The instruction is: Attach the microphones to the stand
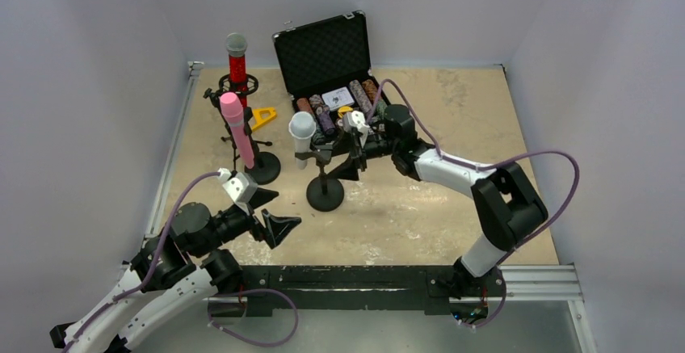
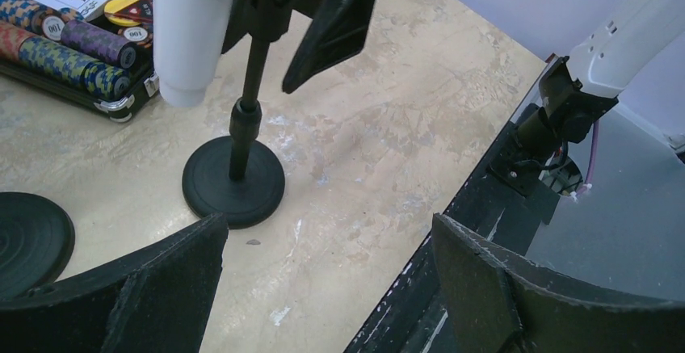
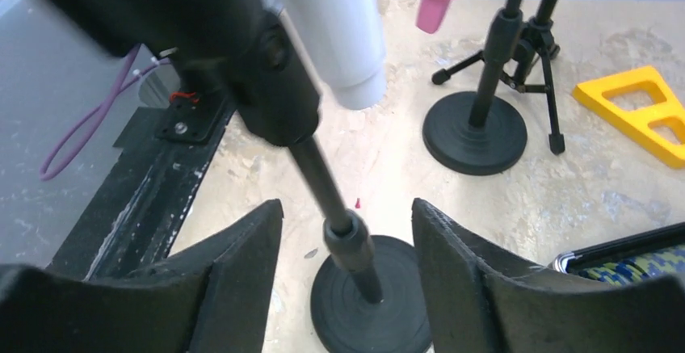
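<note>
Red microphone [image 1: 236, 56] upper left, pink microphone [image 1: 236, 125] below it and white microphone [image 1: 302, 133] at centre all sit in holders. The right gripper [image 3: 346, 209] straddles the white one's stand [image 1: 325, 194], fingers spread, having just let go; the left gripper [image 1: 275, 212] idles open.

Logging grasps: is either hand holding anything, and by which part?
Nothing held. Left hand open, empty; right hand open by the white microphone stand, not gripping it.
</note>
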You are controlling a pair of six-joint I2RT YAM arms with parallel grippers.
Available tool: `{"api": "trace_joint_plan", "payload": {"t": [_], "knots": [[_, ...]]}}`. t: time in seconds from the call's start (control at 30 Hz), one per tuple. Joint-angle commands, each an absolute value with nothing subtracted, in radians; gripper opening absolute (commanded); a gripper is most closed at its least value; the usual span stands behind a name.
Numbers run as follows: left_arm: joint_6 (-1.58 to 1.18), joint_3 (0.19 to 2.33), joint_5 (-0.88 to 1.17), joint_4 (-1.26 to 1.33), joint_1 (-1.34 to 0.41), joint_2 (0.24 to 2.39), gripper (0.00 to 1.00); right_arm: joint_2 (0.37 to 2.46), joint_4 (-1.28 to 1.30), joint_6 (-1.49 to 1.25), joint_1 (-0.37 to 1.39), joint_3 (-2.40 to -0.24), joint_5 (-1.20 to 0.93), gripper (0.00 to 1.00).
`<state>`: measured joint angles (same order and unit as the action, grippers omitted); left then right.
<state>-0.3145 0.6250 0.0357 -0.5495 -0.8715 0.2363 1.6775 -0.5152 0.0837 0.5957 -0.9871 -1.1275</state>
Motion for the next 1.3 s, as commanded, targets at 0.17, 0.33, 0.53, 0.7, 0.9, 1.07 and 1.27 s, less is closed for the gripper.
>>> {"api": "trace_joint_plan", "payload": {"t": [0.17,0.33,0.53,0.7,0.9,1.07,1.27], "knots": [[-0.298,0.684,0.042,-0.587,-0.868,0.233,0.99,1.447,-0.277,0.304,0.556,-0.907,-1.141,0.73],[-0.265,0.727,0.029,-0.665,-0.868,0.226,0.99,1.297,-0.015,0.452,0.488,-0.883,-1.099,0.74],[-0.244,0.758,-0.017,-0.714,-0.868,0.227,0.99,1.104,0.351,0.576,0.384,-0.904,-1.017,0.76],[-0.269,0.797,-0.163,-0.766,-0.868,0.229,0.99,0.93,0.563,0.595,0.321,-0.942,-0.9,0.79],[-0.31,0.782,-0.334,-0.769,-0.868,0.231,1.0,0.754,0.627,0.462,0.114,-0.962,-0.894,0.98],[-0.315,0.821,-0.419,-0.741,-0.863,0.324,1.0,0.709,0.645,0.324,-0.009,-1.019,-0.856,0.99],[-0.313,0.86,-0.361,-0.725,-0.707,0.412,1.0,0.719,0.675,0.209,-0.111,-1.113,-0.876,0.99]]}}
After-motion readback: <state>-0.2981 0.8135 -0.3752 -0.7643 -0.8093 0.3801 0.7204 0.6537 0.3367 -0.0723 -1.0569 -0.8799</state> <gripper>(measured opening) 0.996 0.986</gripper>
